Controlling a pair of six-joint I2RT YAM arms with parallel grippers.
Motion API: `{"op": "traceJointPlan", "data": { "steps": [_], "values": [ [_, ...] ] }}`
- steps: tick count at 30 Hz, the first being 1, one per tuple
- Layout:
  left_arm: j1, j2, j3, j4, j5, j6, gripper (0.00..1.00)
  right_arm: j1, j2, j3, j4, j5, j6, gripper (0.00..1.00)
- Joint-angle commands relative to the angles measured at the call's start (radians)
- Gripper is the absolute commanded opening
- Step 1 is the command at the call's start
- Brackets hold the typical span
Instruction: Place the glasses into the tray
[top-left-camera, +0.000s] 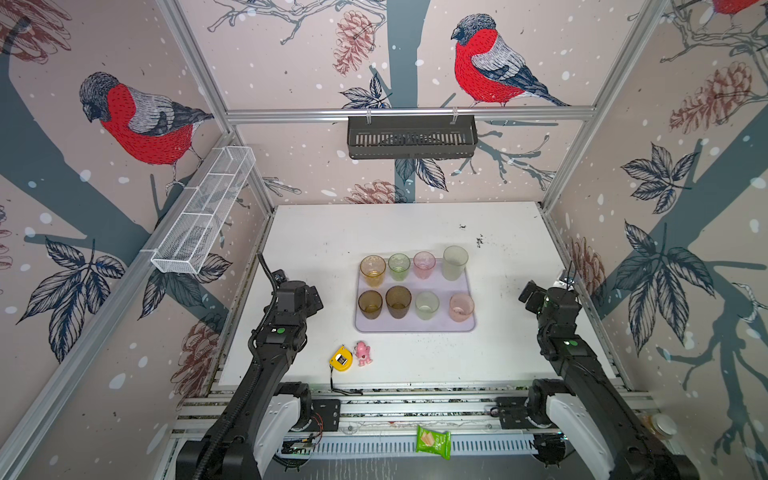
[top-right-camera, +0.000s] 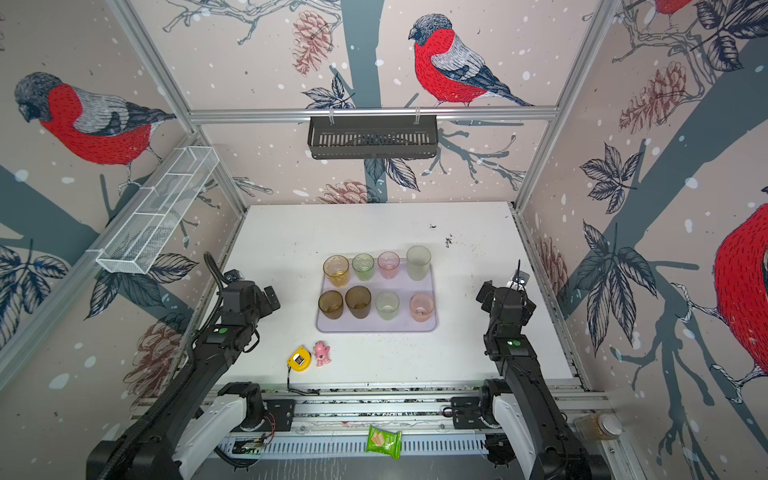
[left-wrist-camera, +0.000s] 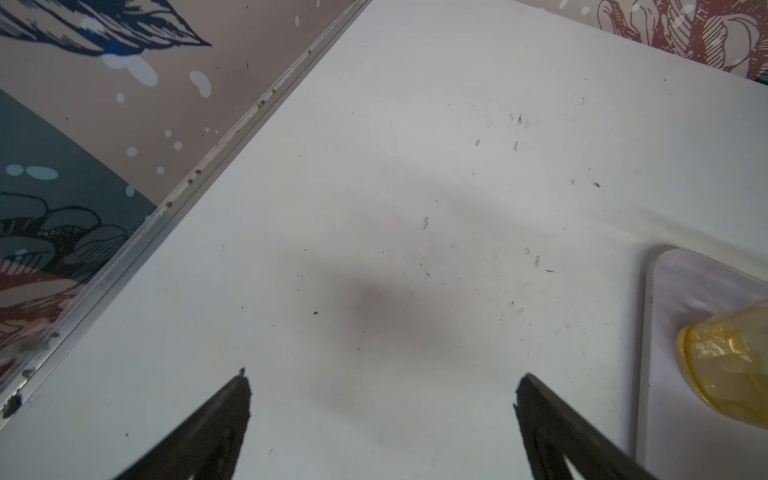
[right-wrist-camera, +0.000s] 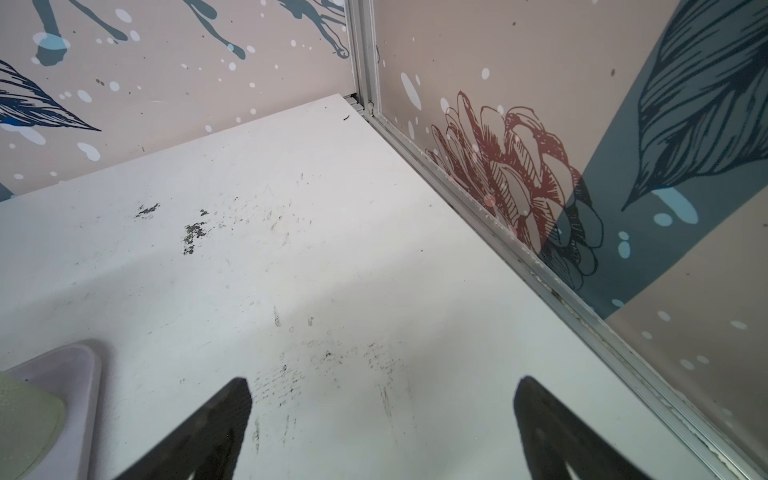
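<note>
8 glasses (top-left-camera: 398, 302) stood upright in tray (top-left-camera: 415, 326); left gripper (left-wrist-camera: 384, 373), right gripper (right-wrist-camera: 380, 379) spread, empty; risk: stray arm sweep could topple them.

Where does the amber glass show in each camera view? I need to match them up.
Top view: amber glass stands at the far-left corner of the tray.
Top view: amber glass at the same far-left tray corner.
Left wrist: amber glass cut off by the frame edge, inside the tray's corner.
Right wrist: not in it.
Shared landmark: the tray's rim.
</note>
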Motion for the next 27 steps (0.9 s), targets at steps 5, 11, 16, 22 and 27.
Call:
{"op": "traceJointPlan", "data": {
  "steps": [5, 11, 16, 22, 27],
  "values": [
    [0.004, -0.009, -0.169, 0.471, 0.048, 0.202, 0.99, -0.002, -0.021, -0.101, 0.223, 0.016, -0.059, 1.00],
    [0.004, 0.050, -0.298, 0.723, 0.036, 0.247, 0.99, -0.011, 0.013, -0.137, 0.310, 0.031, -0.068, 1.00],
    [0.004, 0.132, -0.279, 0.801, 0.023, 0.261, 0.99, -0.012, 0.077, -0.175, 0.409, -0.003, -0.081, 1.00],
    [0.004, 0.221, -0.257, 0.884, 0.033, 0.281, 0.99, -0.012, 0.188, -0.166, 0.564, -0.036, -0.121, 1.00],
    [0.004, 0.288, -0.246, 0.989, 0.036, 0.271, 0.99, -0.011, 0.304, -0.135, 0.670, -0.055, -0.130, 1.00]
  ]
}}
